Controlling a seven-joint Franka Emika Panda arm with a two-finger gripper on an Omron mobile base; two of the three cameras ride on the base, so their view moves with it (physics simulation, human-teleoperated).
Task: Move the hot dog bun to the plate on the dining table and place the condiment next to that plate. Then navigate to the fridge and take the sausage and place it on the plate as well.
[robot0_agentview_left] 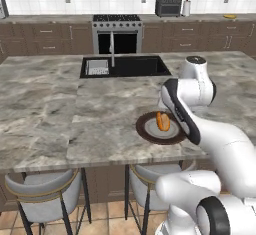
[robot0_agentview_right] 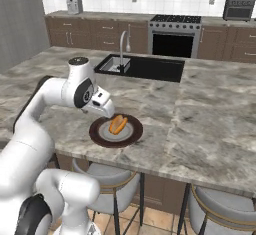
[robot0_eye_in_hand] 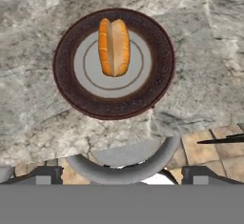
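Bun (robot0_eye_in_hand: 114, 47) lies on plate (robot0_eye_in_hand: 113, 63) grey centre, split side up, long axis pointing from near table (robot0_agentview_left: 50, 109) edge toward sink (robot0_agentview_left: 125, 66). Gripper (robot0_eye_in_hand: 121, 173) above plate, fingers spread apart, holding nothing.

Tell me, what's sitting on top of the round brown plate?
A small orange-tan hot dog bun, split lengthwise, lies on the grey centre of the round dark brown plate. The part of the plate under the bun is covered.
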